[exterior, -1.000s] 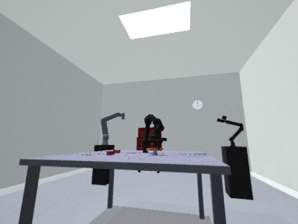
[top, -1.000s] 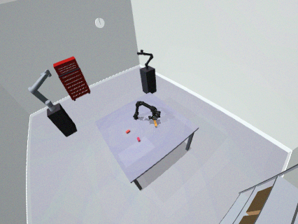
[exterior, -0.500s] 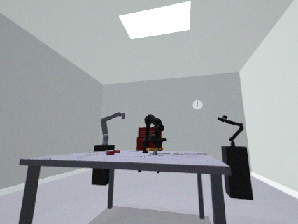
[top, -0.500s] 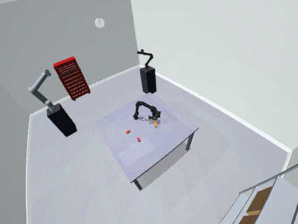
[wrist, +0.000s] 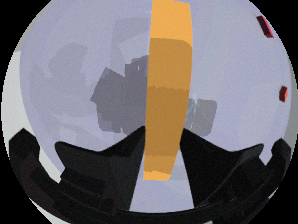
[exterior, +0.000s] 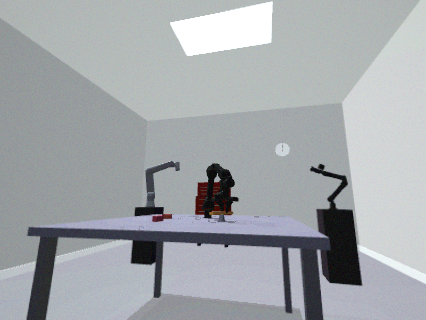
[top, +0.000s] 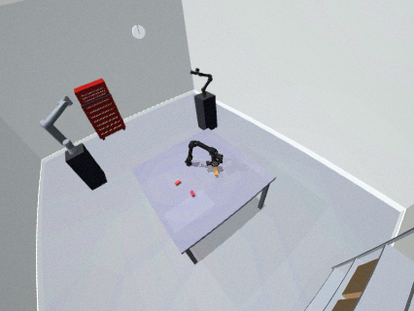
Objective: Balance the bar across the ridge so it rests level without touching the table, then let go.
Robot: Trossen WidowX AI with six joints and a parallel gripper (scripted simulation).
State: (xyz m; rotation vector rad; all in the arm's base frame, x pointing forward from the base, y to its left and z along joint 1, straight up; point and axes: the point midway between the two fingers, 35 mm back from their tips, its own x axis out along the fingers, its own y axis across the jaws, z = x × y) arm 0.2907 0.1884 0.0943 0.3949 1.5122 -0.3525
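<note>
The parallel-jaw gripper of the black six-joint arm is closed partway, its fingers held apart by the orange bar. The bar is gripped near one end, a short stub being visible behind the fingertips and the longer part extending forward in the wrist view. In the exterior view the bar is seen nearly level, above the table top, with a small gray ridge beneath it. Whether bar and ridge are in contact cannot be told. The bar is located inward from the table's right-hand corner as seen from the top, between that corner and the arm's base. Two small red blocks are placed well apart from the bar, toward the left-hand edge in the top view.
</note>
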